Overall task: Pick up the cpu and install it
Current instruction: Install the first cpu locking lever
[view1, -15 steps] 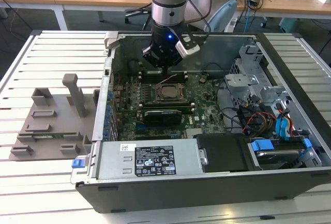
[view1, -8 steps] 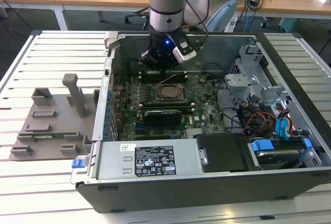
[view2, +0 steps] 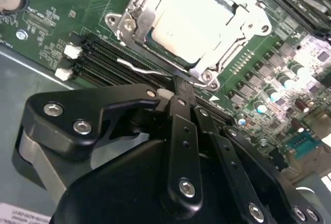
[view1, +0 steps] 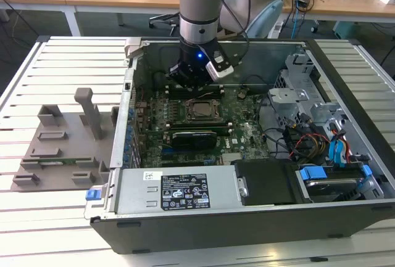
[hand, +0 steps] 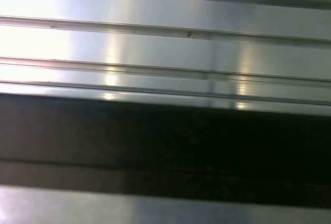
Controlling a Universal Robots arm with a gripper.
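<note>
The cpu point(view2: 190, 19) lies flat in the motherboard socket, its silver-grey top showing inside the metal socket frame point(view2: 135, 14). In the exterior view the cpu point(view1: 200, 110) sits mid-board inside the open computer case. My gripper point(view2: 179, 90) hovers just beside the socket's edge with its black fingers point(view2: 182, 131) pressed together and something thin between them. A thin wire lever point(view2: 140, 68) runs along the socket side close to the fingertips. In the exterior view the gripper point(view1: 195, 85) hangs over the board just behind the socket.
A grey plastic holder tray point(view1: 65, 147) lies on the slatted table at the exterior view's left. Memory slots point(view2: 103, 63) border the socket. The case wall point(view1: 128, 103), power supply point(view1: 179, 190), drive cage point(view1: 296, 94) and cables point(view1: 308, 140) surround the board.
</note>
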